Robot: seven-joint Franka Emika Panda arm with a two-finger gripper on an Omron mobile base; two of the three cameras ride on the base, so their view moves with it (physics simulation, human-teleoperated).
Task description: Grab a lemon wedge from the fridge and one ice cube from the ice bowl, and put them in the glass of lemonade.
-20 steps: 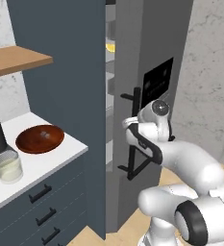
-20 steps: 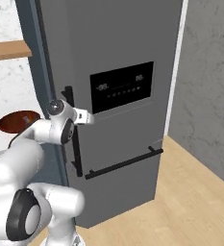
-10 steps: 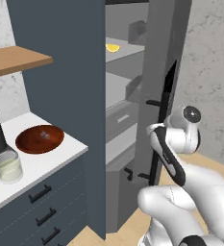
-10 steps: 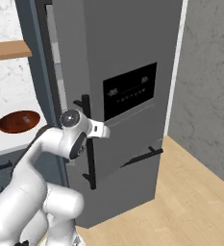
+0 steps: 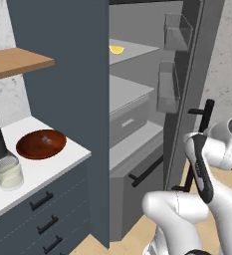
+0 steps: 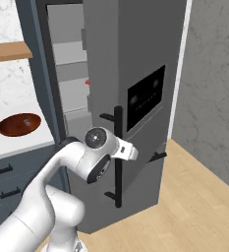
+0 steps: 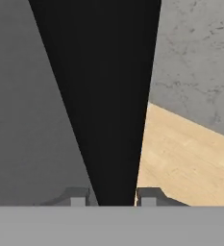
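My gripper (image 7: 116, 198) is clamped on the fridge's long black handle (image 7: 104, 96), a fingertip (image 7: 77, 198) on either side of the bar. The fridge (image 6: 130, 74) door stands partly open. Inside, the lemon wedge (image 5: 116, 49) sits on an upper shelf, at about 11 o'clock in my left base view. On the white counter (image 5: 48, 167) at 9 o'clock lie the ice bowl (image 5: 41, 144) and, nearer me, the glass of lemonade (image 5: 9, 175).
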